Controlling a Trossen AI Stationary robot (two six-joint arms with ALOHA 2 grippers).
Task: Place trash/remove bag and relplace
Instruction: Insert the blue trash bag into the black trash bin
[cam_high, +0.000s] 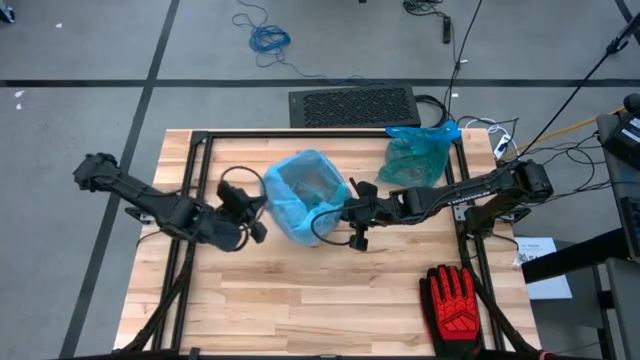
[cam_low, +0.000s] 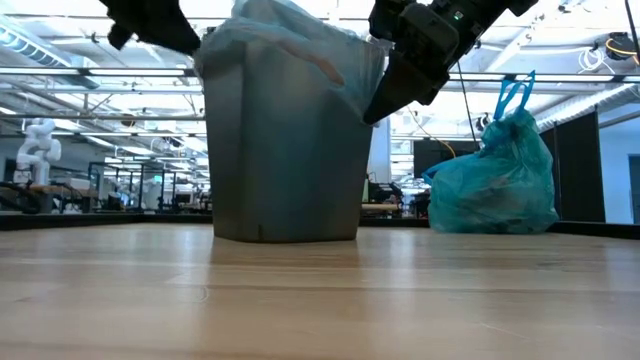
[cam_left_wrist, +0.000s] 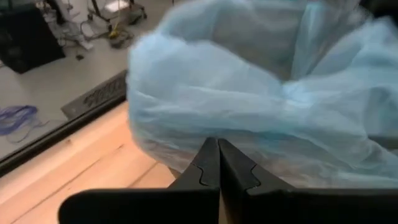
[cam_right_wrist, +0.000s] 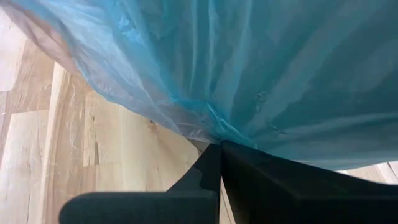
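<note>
- Grey bin (cam_low: 285, 150) upright near table (cam_high: 300, 310) centre, lined with a light blue bag (cam_high: 305, 192) folded over its rim; contents too unclear to name.
- Left gripper (cam_high: 256, 228) just beside the bin's left side, fingers pressed together, tips against the liner's overhang; cannot tell if any film is pinched.
- Right gripper (cam_high: 338, 213) at the bin's right rim, fingers closed, blue liner film gathered right at the tips and apparently pinched there.
- Tied teal bag (cam_low: 495, 185), full, standing behind and to the right of the bin, apart from it.
- Red-and-black glove (cam_high: 456, 300) flat at the table's near right corner, well apart from bin.
- Black grille (cam_high: 353, 106) on floor beyond the far edge; blue cable (cam_high: 268, 38) farther off.
</note>
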